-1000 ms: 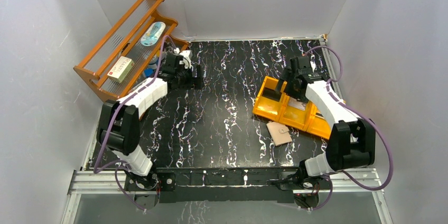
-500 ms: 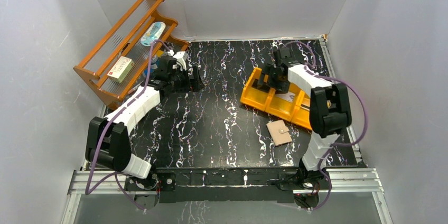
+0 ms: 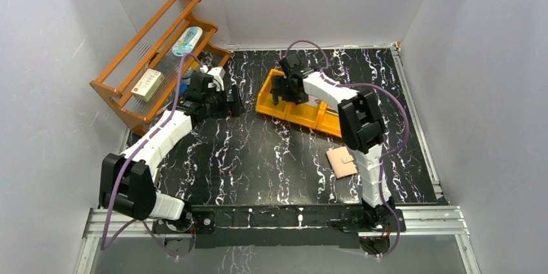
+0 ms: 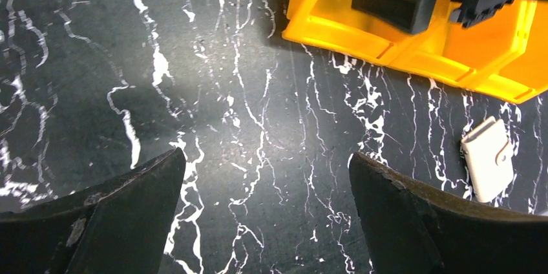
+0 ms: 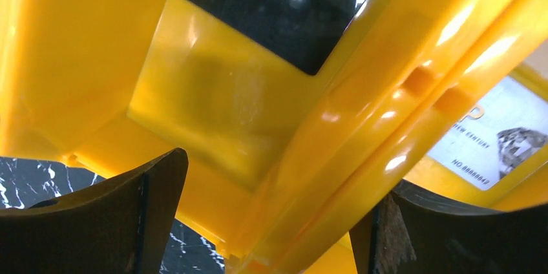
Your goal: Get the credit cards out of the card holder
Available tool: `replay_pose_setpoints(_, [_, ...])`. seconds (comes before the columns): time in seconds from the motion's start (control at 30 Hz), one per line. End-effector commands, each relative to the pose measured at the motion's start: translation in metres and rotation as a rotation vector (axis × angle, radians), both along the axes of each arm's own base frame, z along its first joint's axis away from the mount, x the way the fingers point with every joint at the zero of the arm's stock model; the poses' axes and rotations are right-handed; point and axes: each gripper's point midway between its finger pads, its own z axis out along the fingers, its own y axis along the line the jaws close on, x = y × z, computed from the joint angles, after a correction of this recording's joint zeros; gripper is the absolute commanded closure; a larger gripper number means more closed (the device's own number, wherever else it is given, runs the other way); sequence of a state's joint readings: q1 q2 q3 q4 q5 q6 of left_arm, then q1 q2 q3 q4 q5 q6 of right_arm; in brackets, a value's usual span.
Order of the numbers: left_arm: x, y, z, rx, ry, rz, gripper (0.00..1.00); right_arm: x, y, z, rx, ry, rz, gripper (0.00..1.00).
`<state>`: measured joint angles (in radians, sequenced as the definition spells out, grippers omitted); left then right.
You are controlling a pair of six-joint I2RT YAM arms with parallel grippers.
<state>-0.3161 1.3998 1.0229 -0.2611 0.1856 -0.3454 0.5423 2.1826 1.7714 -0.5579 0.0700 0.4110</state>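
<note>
Within the last second the right gripper (image 3: 284,90) has dragged the orange tray (image 3: 298,117) up and left, now well apart from the card holder (image 3: 340,162). The holder lies closed and untouched. Right jaws are spread astride a tray wall. The left gripper (image 3: 227,103), far left of the holder, is spread and empty. We judge no card progress.

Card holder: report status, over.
Left gripper open, hovering. Right gripper open at orange tray. Card holder closed, lying flat, untouched. Nothing blocking it.
</note>
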Motion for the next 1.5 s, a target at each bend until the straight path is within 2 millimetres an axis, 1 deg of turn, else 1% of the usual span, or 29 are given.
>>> replay_pose_setpoints(0.0, [-0.008,0.024,0.016,0.063,-0.034,0.098,0.02,-0.009,0.022,0.005,-0.053,-0.029,0.043,0.08])
replay_pose_setpoints(0.17, [-0.013,0.049,0.016,0.136,-0.039,0.213,0.02,-0.027,0.039,0.001,-0.084,-0.028,0.079,0.09])
replay_pose_setpoints(0.27, [-0.014,0.055,0.019,0.147,-0.053,0.241,0.02,-0.036,0.049,0.003,-0.101,-0.059,0.111,0.1])
replay_pose_setpoints(0.4, [-0.015,0.059,0.023,0.154,-0.063,0.266,0.02,-0.047,0.06,0.007,-0.091,-0.058,0.147,0.11])
replay_pose_setpoints(0.47, [-0.015,0.061,0.022,0.156,-0.064,0.277,0.02,-0.049,0.066,0.012,-0.083,-0.073,0.168,0.11])
replay_pose_setpoints(0.57, [-0.016,0.061,0.021,0.154,-0.057,0.285,0.02,-0.049,0.073,0.021,-0.082,-0.099,0.191,0.15])
replay_pose_setpoints(0.6, [-0.016,0.061,0.021,0.154,-0.054,0.286,0.02,-0.048,0.071,0.027,-0.094,-0.103,0.184,0.14])
replay_pose_setpoints(0.67, [-0.017,0.062,0.022,0.152,-0.056,0.288,0.02,-0.045,0.066,0.049,-0.104,-0.134,0.164,0.08])
replay_pose_setpoints(0.7, [-0.017,0.062,0.022,0.151,-0.06,0.292,0.02,-0.043,0.06,0.066,-0.107,-0.175,0.142,0.04])
replay_pose_setpoints(0.77, [-0.016,0.063,0.025,0.147,-0.074,0.298,0.02,-0.043,0.047,0.092,-0.115,-0.234,0.1,0.02])
replay_pose_setpoints(0.83, [-0.016,0.061,0.026,0.139,-0.082,0.292,0.02,-0.049,0.023,0.113,-0.143,-0.283,0.034,0.02])
replay_pose_setpoints(0.9, [-0.014,0.058,0.029,0.121,-0.092,0.284,0.02,-0.057,-0.015,0.124,-0.203,-0.323,-0.076,0.02])
replay_pose_setpoints(0.93, [-0.014,0.056,0.029,0.111,-0.093,0.274,0.02,-0.064,-0.04,0.126,-0.231,-0.322,-0.148,0.02])
replay_pose_setpoints(0.97, [-0.015,0.05,0.029,0.092,-0.093,0.239,0.02,-0.072,-0.066,0.132,-0.238,-0.323,-0.219,0.02])
replay_pose_setpoints(1.03, [-0.018,0.033,0.029,0.041,-0.096,0.145,0.02,-0.092,-0.114,0.123,-0.22,-0.263,-0.35,0.02])
replay_pose_setpoints(1.07, [-0.019,0.027,0.029,0.01,-0.09,0.128,0.02,-0.109,-0.137,0.106,-0.205,-0.204,-0.397,0.02])
replay_pose_setpoints(1.1, [-0.02,0.022,0.027,-0.014,-0.084,0.119,0.02,-0.123,-0.15,0.095,-0.156,-0.15,-0.428,0.02])
replay_pose_setpoints(1.13, [-0.021,0.019,0.027,-0.036,-0.08,0.115,0.02,-0.135,-0.164,0.088,-0.114,-0.116,-0.476,0.02])
replay_pose_setpoints(1.17, [-0.021,0.018,0.027,-0.05,-0.077,0.123,0.02,-0.147,-0.173,0.082,-0.074,-0.093,-0.525,0.02])
replay_pose_setpoints(1.23, [-0.022,0.019,0.029,-0.071,-0.085,0.152,0.02,-0.164,-0.177,0.071,0.004,-0.093,-0.538,0.02])
replay_pose_setpoints(1.27, [-0.022,0.02,0.029,-0.08,-0.096,0.158,0.02,-0.17,-0.182,0.067,0.016,-0.089,-0.564,0.02])
replay_pose_setpoints(1.37, [-0.024,0.024,0.033,-0.081,-0.112,0.187,0.02,-0.187,-0.197,0.054,0.0,-0.036,-0.634,0.02])
replay_pose_setpoints(1.43, [-0.026,0.029,0.035,-0.067,-0.111,0.21,0.02,-0.195,-0.199,0.042,-0.02,0.013,-0.647,0.02])
replay_pose_setpoints(1.47, [-0.027,0.032,0.035,-0.061,-0.111,0.222,0.02,-0.199,-0.199,0.038,-0.035,0.038,-0.645,0.05])
